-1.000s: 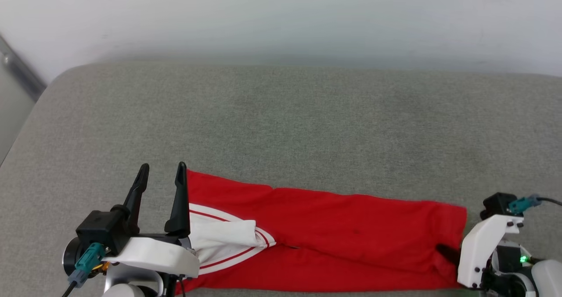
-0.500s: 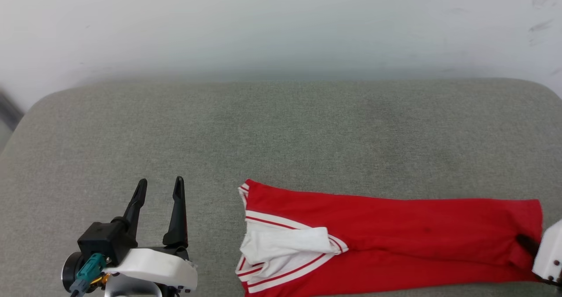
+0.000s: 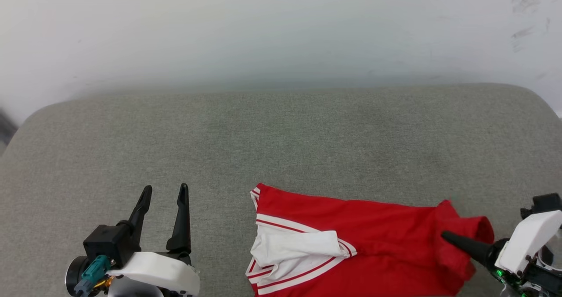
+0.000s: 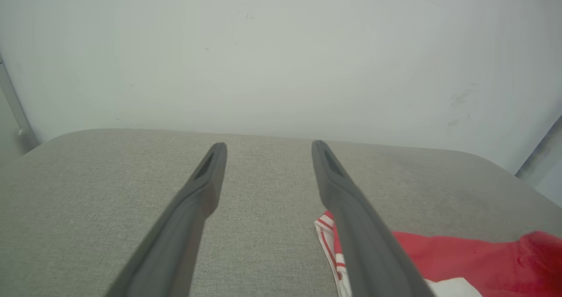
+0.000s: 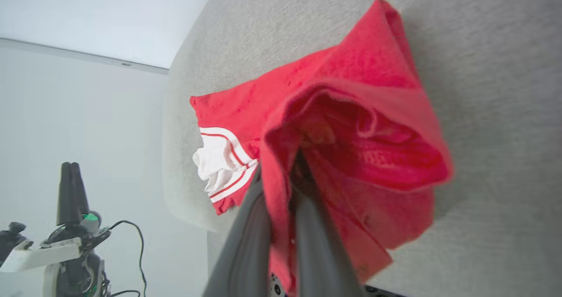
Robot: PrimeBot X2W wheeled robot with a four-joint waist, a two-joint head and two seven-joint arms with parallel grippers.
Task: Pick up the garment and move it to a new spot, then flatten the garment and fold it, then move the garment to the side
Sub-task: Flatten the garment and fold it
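Note:
The garment (image 3: pixel 377 231), bright red with a white striped-trim sleeve (image 3: pixel 298 248) at its left end, lies as a long band near the front edge of the grey cushion (image 3: pixel 281 134). My right gripper (image 3: pixel 444 235) comes in from the lower right, shut on the garment's right end, which is lifted and bunched back over the rest. In the right wrist view the right gripper (image 5: pixel 293 169) pinches red cloth of the garment (image 5: pixel 351 112) between closed fingers. My left gripper (image 3: pixel 165 189) stands open to the left of the garment, apart from it. The left gripper (image 4: pixel 268 147) holds nothing; the garment (image 4: pixel 461 262) shows beside it.
A pale wall (image 3: pixel 281 25) rises behind the grey cushion. The cushion's rounded corners show at far right (image 3: pixel 538 97) and far left (image 3: pixel 30 112). Bare cushion stretches behind the garment. The left gripper (image 5: pixel 70 178) and its cable show in the right wrist view.
The head camera has turned. The garment has been dragged right, away from the left gripper. Its right end is now lifted and bunched leftward in the right gripper. The left gripper stays open.

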